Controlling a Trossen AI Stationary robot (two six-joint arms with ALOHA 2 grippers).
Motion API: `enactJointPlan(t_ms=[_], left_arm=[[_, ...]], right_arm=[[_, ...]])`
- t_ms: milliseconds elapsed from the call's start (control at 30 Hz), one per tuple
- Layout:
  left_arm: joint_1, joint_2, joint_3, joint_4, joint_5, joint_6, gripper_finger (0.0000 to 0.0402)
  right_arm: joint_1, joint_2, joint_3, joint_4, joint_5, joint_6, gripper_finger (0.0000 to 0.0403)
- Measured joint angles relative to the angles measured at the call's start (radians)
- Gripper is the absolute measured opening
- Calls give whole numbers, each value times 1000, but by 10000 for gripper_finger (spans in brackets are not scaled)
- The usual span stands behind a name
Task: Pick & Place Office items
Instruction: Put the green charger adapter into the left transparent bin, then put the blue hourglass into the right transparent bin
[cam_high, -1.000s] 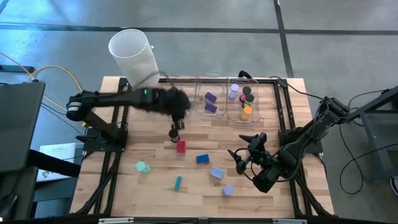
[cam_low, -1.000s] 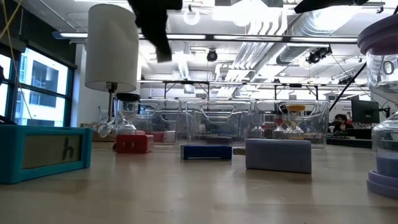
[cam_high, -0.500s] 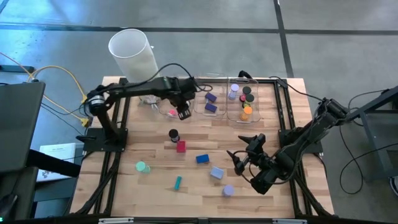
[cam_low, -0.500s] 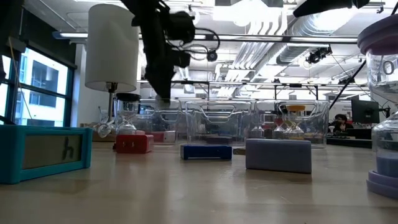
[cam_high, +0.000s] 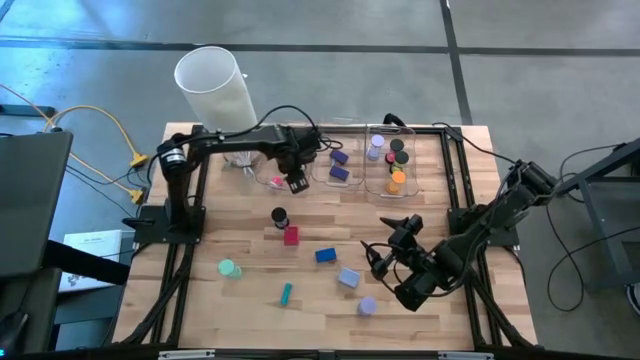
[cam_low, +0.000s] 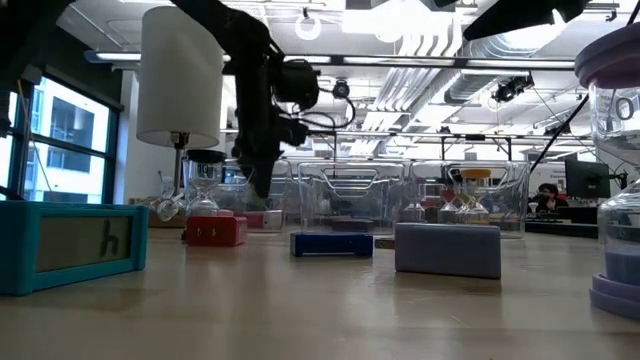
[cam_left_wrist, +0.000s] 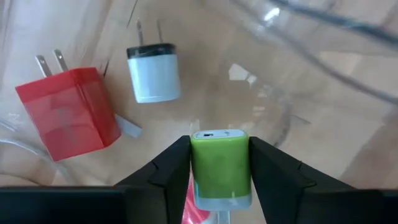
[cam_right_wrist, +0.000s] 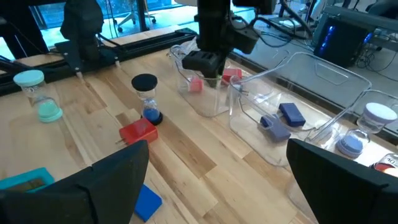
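My left gripper (cam_high: 296, 183) reaches down into the left clear bin (cam_high: 262, 172) at the table's far side, shut on a green plug block (cam_left_wrist: 219, 171). A red plug block (cam_left_wrist: 65, 112) and a white one with a black cap (cam_left_wrist: 153, 71) lie on the bin floor below it. A black-topped hourglass (cam_high: 279, 216), red block (cam_high: 291, 236), blue block (cam_high: 325, 256), lavender block (cam_high: 348, 278), teal stick (cam_high: 286, 293), green hourglass (cam_high: 229, 268) and lavender hourglass (cam_high: 367, 306) sit on the table. My right gripper (cam_high: 383, 256) hovers open near the blue block, holding nothing. My left gripper pinches the green block by two opposite sides (cam_left_wrist: 198, 163) between its two fingers (cam_left_wrist: 168, 171). The fingers come from above, pointing down. The block hangs clear above the bin floor, its slotted end (cam_left_wrist: 217, 135) facing my wrist camera.
The middle bin (cam_high: 338, 165) holds purple blocks and the right bin (cam_high: 392, 165) holds several hourglasses. A tall white cylinder (cam_high: 213, 85) stands off the far left corner. Cables run along the table's far edge.
My left gripper has come down from high above the table into the left bin, tipping steeper toward the floor of the bin.
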Motion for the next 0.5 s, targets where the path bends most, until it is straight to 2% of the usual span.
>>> enactJointPlan(t_ms=[333,500], left_arm=[[11,4,0,2,1,7,163],[11,-19,9,-49,-15,52,164]], right_arm=[[0,0,0,0,2,0,370],[0,0,0,0,5,0,370]])
